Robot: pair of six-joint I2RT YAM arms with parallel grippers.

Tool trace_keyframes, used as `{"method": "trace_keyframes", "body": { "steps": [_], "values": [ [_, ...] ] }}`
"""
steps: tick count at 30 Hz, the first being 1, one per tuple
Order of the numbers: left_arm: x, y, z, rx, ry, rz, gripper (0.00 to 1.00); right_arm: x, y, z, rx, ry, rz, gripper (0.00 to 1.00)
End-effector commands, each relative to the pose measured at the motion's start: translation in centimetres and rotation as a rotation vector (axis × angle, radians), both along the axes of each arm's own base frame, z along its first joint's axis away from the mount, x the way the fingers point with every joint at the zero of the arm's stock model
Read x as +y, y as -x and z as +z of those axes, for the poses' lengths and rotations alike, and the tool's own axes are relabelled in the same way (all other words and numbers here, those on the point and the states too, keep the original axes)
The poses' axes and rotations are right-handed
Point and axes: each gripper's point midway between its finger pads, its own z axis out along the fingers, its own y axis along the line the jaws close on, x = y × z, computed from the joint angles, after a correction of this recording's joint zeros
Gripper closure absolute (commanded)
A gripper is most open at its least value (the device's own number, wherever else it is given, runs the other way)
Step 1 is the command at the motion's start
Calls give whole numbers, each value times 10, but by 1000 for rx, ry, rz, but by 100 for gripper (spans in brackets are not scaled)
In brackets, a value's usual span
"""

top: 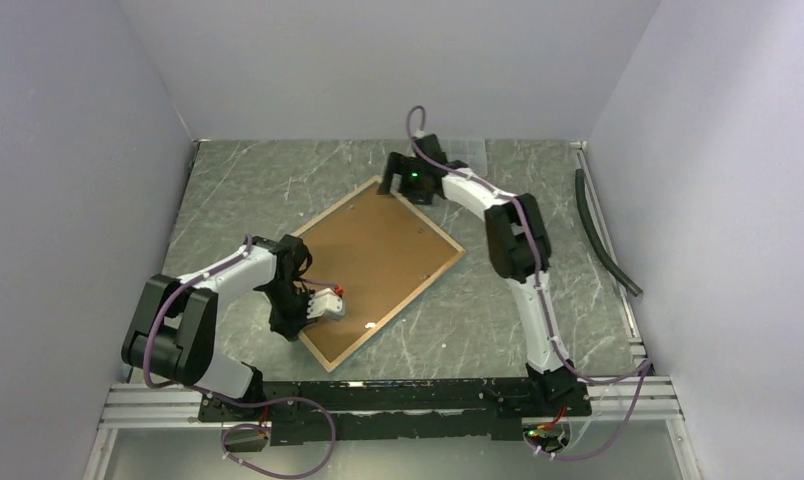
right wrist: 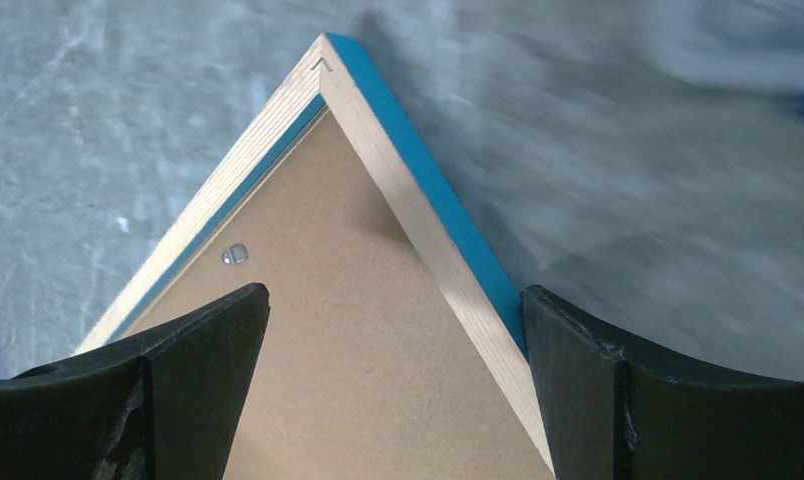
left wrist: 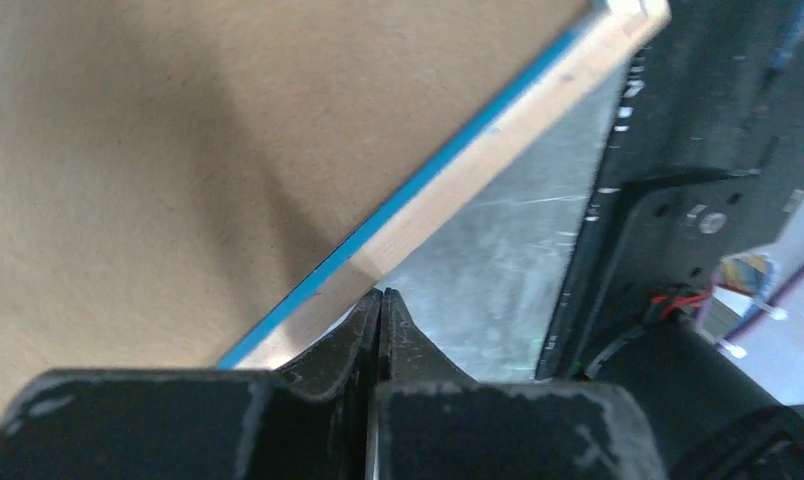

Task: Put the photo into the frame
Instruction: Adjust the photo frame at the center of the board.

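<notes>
The left gripper (left wrist: pixel 381 300) has its jaws pressed flat together with nothing between them. Its tips sit just beside the tan outer edge of the frame (right wrist: pixel 418 215), and whether they touch the wood cannot be told. In the left wrist view that edge runs from 7 o'clock up to a corner at 1 o'clock, with a thin blue line along its inner side. The right gripper (right wrist: pixel 393 295) stands with its jaws spread wide and grips nothing. Its two black fingers (right wrist: pixel 193 360) straddle one side of the frame near the far corner, one over the backing board and one outside, and the corner points to 12 o'clock in the right wrist view. The finger at 3 o'clock is just beside the blue side of the frame, but contact is unclear. The frame lies flat and rear side up near the middle of the grey marbled table (top: pixel 258 190). It is turned like a diamond, with corners at 12, 3 and 6 o'clock in the top view. The plain brown backing board (top: pixel 378 265) fills it, with a small silver tab (right wrist: pixel 234 254) near the far corner. The left gripper is at about 8 o'clock of the frame. A black hose (top: pixel 603 235) lies along the table's edge at 3 o'clock.
</notes>
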Motion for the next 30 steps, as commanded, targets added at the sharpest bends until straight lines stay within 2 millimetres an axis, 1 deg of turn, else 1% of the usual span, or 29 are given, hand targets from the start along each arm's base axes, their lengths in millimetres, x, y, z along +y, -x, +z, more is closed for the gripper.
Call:
{"method": "trace_keyframes", "body": {
  "steps": [1, 3, 5, 6, 8, 9, 10, 11, 13, 15, 17, 18, 20, 21, 23, 24, 25, 26, 27, 28, 30],
  "values": [
    [-31, 8, 11, 17, 165, -80, 92, 79, 13, 19, 53, -57, 162, 0],
    [-37, 14, 17, 56, 203, -105, 87, 83, 9, 22, 48, -33, 166, 0],
    [-39, 19, 25, 82, 224, -127, 80, 76, 6, 32, 14, -6, 153, 0],
    [-40, 20, 29, 92, 230, -128, 77, 68, 5, 38, -13, 9, 139, 0],
    [-39, 16, 32, 89, 218, -124, 74, 48, 4, 53, -57, 48, 99, 0],
    [-39, 15, 34, 90, 212, -126, 73, 36, 2, 67, -96, 73, 71, 0],
    [-39, 12, 37, 86, 207, -123, 72, 23, 1, 72, -115, 96, 50, 0],
    [-39, 7, 41, 77, 201, -119, 72, 16, 0, 85, -149, 110, 42, 0],
    [-39, 1, 54, 83, 204, -112, 72, -2, 3, 98, -178, 153, 20, 0],
    [-39, -13, 71, 66, 207, -85, 71, -15, 13, 111, -177, 169, 8, 0],
    [-32, -41, 88, 18, 194, -12, 72, -27, 33, 121, -176, 173, -5, 0],
    [-30, -61, 99, -23, 199, 28, 72, -32, 46, 125, -172, 161, -17, 0],
    [-17, -102, 110, -95, 191, 164, 72, -40, 76, 124, -149, 113, -38, 0],
    [-8, -124, 112, -131, 177, 239, 72, -44, 95, 117, -123, 89, -39, 0],
    [16, -171, 111, -211, 148, 409, 73, -47, 131, 102, -78, 33, -34, 0],
    [30, -195, 106, -233, 132, 518, 74, -47, 149, 94, -47, 8, -23, 0],
    [49, -216, 103, -249, 121, 635, 75, -48, 166, 86, -19, -9, -20, 0],
    [64, -232, 100, -248, 115, 735, 76, -48, 182, 77, 3, -24, -13, 0],
    [78, -242, 95, -224, 112, 817, 77, -47, 196, 71, 20, -42, -2, 0],
    [89, -248, 88, -195, 103, 876, 80, -46, 210, 67, 36, -65, 2, 0],
    [115, -254, 72, -184, 46, 976, 86, -46, 229, 54, 77, -93, 14, 0]
  ]
}}
